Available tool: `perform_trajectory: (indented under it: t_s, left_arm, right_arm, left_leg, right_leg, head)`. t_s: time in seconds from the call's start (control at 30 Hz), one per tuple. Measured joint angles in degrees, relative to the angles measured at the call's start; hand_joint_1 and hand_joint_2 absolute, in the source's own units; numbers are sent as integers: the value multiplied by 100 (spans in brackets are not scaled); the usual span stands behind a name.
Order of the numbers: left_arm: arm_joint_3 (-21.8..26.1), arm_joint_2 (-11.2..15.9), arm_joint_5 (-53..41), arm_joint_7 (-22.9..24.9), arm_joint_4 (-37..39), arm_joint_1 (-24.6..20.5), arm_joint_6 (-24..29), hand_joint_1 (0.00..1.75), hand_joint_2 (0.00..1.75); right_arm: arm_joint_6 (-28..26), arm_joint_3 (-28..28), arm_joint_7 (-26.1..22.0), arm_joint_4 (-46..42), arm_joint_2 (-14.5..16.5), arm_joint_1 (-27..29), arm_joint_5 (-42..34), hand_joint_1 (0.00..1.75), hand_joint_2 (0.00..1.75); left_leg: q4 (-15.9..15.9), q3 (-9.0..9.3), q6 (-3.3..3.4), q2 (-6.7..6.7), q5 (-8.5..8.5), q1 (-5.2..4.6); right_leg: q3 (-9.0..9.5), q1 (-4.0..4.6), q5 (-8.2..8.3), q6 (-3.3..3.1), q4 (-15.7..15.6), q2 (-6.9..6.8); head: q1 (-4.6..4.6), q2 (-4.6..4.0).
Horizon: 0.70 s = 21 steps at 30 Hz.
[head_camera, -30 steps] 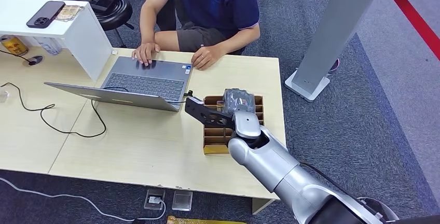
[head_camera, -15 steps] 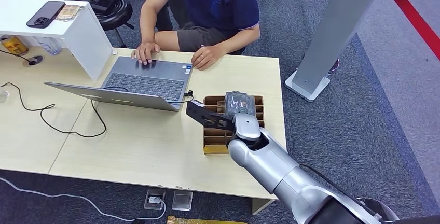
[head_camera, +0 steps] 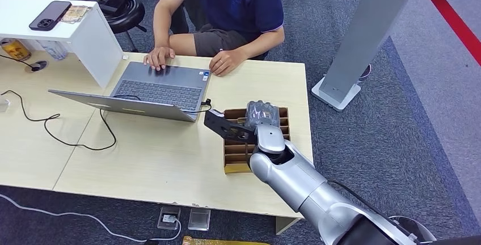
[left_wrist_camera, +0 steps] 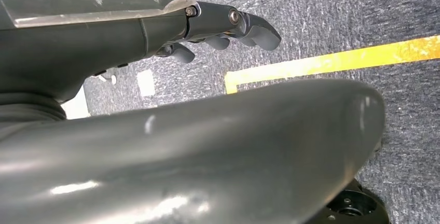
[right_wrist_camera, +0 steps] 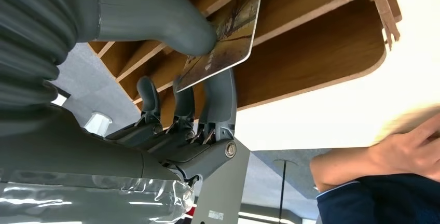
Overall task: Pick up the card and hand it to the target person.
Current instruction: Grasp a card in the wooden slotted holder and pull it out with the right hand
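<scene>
The right robot hand (head_camera: 261,113) is down over the brown slotted card box (head_camera: 232,154) at the near right part of the pale wooden surface (head_camera: 159,165). Seen from the right wrist, its thick grey thumb (right_wrist_camera: 155,19) presses on one face of the card (right_wrist_camera: 225,40) and a dark finger (right_wrist_camera: 220,97) backs the other face, so the card is pinched between them. The card is printed in brown and yellow tones and is still partly among the wooden dividers of the box, tilted rather than flat. The other dark fingers are curled beside it, close to the dividers.

The silver right arm (head_camera: 300,185) comes in from the lower right, and a black bracket at the wrist sticks out toward the laptop (head_camera: 150,92). The laptop lies open just to the left of the box, with a thin black cable (head_camera: 62,134) looping over the surface beside it.

A person (head_camera: 227,7) in a dark blue shirt sits at the far side of the surface, one hand on the laptop's palm rest and the other hand (head_camera: 224,62) resting on the surface, well apart from the box. A white shelf (head_camera: 85,29) stands at the far left with a black phone (head_camera: 50,15) on it.

The left robot hand (left_wrist_camera: 228,27) hangs over grey carpet crossed by a yellow floor stripe (left_wrist_camera: 332,60). Its dark fingers are bent loosely and a little apart, holding nothing.
</scene>
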Motion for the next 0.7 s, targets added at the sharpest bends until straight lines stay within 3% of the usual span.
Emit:
perform_trajectory:
  t_s: [0.43,0.7]
  left_arm:
    - [1,0,-7,-97,1,0,54,0,0]
    - [5,1,120,-212,1,75,3,0,0]
  right_arm:
    - [-206,-22,-1,-114,-55,58,3,138,175]
    - [-298,-186,95,-1525,-434,278,195,138,175]
  left_leg:
    - [1,3,0,1,1,0]
    - [3,1,0,3,0,0]
  right_leg:
    - [1,0,2,0,0,1]
    - [-4,0,2,0,-1,3]
  head:
    - [4,0]
    - [-1,0]
